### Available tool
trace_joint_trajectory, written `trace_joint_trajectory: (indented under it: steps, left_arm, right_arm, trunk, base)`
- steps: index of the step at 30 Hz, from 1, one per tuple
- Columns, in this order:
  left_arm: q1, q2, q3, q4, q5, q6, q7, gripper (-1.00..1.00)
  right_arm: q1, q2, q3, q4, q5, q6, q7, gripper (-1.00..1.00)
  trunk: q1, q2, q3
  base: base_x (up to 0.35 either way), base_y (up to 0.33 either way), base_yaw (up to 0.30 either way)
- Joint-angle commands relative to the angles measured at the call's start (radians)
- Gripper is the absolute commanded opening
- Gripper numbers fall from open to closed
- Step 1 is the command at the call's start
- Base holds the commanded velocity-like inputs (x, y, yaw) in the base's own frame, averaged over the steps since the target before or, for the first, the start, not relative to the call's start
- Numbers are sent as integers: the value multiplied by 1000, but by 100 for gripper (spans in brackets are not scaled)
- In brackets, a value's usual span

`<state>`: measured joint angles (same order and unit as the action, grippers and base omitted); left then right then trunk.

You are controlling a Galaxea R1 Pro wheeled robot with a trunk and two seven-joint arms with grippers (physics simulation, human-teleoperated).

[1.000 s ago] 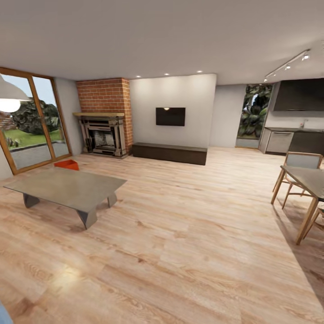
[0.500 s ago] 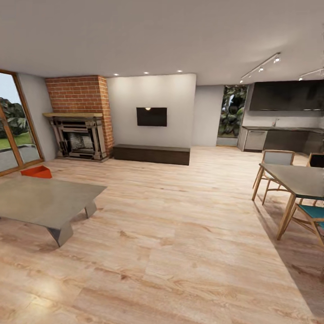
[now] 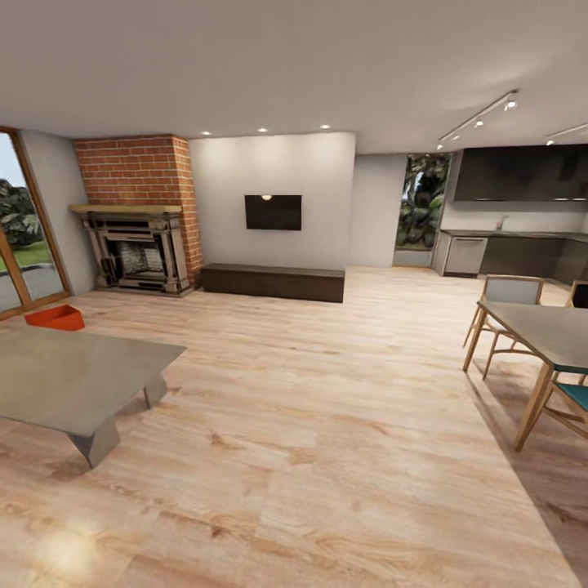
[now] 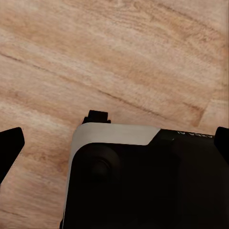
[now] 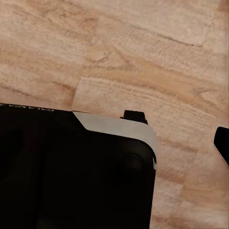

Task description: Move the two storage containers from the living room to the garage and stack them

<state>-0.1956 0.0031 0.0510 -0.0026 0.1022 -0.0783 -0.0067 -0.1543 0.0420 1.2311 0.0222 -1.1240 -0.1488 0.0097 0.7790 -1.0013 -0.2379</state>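
Storage container (image 3: 55, 317) is sitting on the wood floor (image 3: 327, 425) beyond the low grey surface (image 3: 73, 377), near the fireplace (image 3: 137, 255). I'm judging it light, stiff and ribbed, best gripped at a rim wall. Wrist cameras are facing floor; both tools are open.
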Motion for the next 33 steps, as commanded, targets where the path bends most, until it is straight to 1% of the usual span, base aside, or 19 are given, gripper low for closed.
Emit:
trace_joint_trajectory:
  steps: [1, 33]
  left_arm:
    - [-1, 0, 4, 1, 7, -3, -1, 100]
    - [-1, 0, 4, 1, 6, -3, -1, 100]
  right_arm:
    - [-1, 1, 8, 2, -8, -3, 1, 100]
    - [-1, 1, 7, 2, -10, -3, 1, 100]
  trunk:
    - [1, -1, -1]
    - [1, -1, -1]
  base:
    - [323, 0, 0]
    - [323, 0, 0]
